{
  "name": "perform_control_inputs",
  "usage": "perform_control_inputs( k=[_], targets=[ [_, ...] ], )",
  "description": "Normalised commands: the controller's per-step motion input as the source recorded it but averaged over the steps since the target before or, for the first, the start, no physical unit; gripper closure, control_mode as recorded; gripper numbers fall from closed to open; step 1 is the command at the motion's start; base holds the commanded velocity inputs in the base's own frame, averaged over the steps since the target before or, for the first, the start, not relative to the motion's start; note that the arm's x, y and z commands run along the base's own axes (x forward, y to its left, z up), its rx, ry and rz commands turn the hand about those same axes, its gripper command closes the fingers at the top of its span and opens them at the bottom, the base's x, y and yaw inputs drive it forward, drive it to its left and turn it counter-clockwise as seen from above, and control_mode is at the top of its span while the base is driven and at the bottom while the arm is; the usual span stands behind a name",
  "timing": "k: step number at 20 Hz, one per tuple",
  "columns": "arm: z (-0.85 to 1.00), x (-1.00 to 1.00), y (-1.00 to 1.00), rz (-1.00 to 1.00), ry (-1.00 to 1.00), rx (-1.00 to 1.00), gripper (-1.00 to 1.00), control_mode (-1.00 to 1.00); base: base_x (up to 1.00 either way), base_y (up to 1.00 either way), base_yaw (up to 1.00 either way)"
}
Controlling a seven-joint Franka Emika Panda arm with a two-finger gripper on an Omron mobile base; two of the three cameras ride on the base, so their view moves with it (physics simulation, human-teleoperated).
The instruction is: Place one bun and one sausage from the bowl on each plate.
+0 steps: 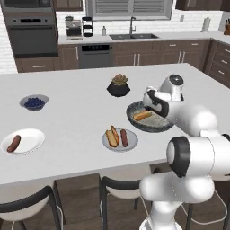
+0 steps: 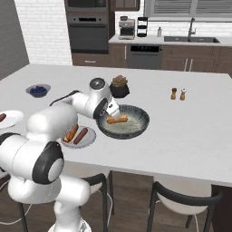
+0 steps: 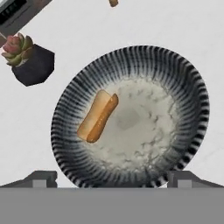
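I'm looking down into the bowl (image 3: 131,118), dark with a striped rim and pale middle, one bun (image 3: 97,116) lying left of centre; it sits on the counter (image 1: 72,117) just right of the near plate (image 1: 119,139), which holds a bun and sausage. My gripper (image 3: 111,178) hangs above it, fingers spread wide and empty. The plant pot (image 1: 118,86) stands just beyond, the far-left plate (image 1: 22,141) has only a sausage (image 1: 14,143), and blueberries (image 1: 34,103) sit behind it.

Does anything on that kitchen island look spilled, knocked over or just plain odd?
Nothing looks spilled or tipped. The only unevenness: the near plate holds a bun and sausage, while the far plate has just a sausage. One bun lies in the bowl, with the gripper above it.
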Motion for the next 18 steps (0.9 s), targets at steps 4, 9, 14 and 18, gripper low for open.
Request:
perform_control_inputs(
  k=[4,9,14,18],
  targets=[
    [-0.52,0.67,-0.41,0.01,0.00,0.21,-1.00,-1.00,0.00,0.00,0.00],
    [-0.44,0.65,0.14,0.00,0.00,0.14,-1.00,-1.00,0.00,0.00,0.00],
    [-0.56,0.40,0.15,0.00,0.01,0.00,-1.00,-1.00,0.00,0.00,0.00],
    [-0.49,0.32,0.00,0.00,0.11,0.00,-1.00,-1.00,0.00,0.00,0.00]
  ],
)
